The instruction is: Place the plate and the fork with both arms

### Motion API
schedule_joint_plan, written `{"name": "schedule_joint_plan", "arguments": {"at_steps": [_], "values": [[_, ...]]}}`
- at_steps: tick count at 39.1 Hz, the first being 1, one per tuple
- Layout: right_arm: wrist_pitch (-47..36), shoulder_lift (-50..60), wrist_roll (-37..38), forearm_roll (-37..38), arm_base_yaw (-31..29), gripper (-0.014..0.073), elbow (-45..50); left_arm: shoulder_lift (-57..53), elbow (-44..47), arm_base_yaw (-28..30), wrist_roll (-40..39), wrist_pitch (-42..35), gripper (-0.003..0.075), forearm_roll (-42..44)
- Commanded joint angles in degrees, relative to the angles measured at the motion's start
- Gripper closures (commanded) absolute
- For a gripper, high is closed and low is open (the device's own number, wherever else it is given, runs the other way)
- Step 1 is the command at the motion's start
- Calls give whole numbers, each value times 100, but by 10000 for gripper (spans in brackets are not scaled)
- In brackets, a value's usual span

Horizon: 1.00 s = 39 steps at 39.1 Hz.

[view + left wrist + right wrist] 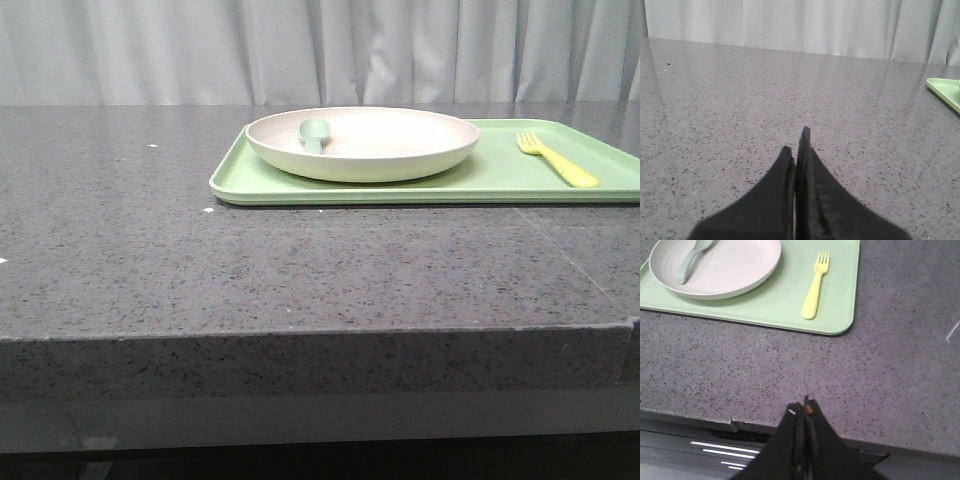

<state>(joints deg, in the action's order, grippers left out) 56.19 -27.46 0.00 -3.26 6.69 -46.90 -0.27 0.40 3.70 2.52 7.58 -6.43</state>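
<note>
The cream plate (362, 143) sits on the left part of a light-green tray (500, 178) at the back right of the table, with a pale-green spoon (313, 134) lying in it. The pale-yellow fork (556, 158) lies on the tray to the plate's right. The right wrist view shows the plate (725, 265), the spoon (689, 260) and the fork (816, 286) too. My right gripper (802, 409) is shut and empty, over the table's front edge, well short of the tray. My left gripper (796, 141) is shut and empty over bare table, left of the tray corner (946, 91). Neither gripper shows in the front view.
The table (150, 250) is dark grey speckled stone with a thick front edge (300, 365). White curtains (300, 50) hang behind it. A few small white specks (207, 210) lie on the table left of the tray.
</note>
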Motion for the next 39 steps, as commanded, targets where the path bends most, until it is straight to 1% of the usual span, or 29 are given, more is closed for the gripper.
{"name": "schedule_joint_plan", "arguments": {"at_steps": [1,3,7,28,33,39], "values": [[-388,-29,-38,8,-3,661,-131,-117,10,-55,-143,-717,739,268],[-388,-29,-38,8,-3,661,-131,-117,10,-85,-143,-860,739,437],[-388,-29,-38,8,-3,661,-131,-117,10,-108,-143,-1020,739,439],[-388,-29,-38,8,-3,661,-131,-117,10,-122,-153,-999,739,320],[-388,-29,-38,8,-3,661,-131,-117,10,-233,-153,-999,739,320],[-388,-29,-38,8,-3,661,-131,-117,10,-233,-153,-999,739,320]]}}
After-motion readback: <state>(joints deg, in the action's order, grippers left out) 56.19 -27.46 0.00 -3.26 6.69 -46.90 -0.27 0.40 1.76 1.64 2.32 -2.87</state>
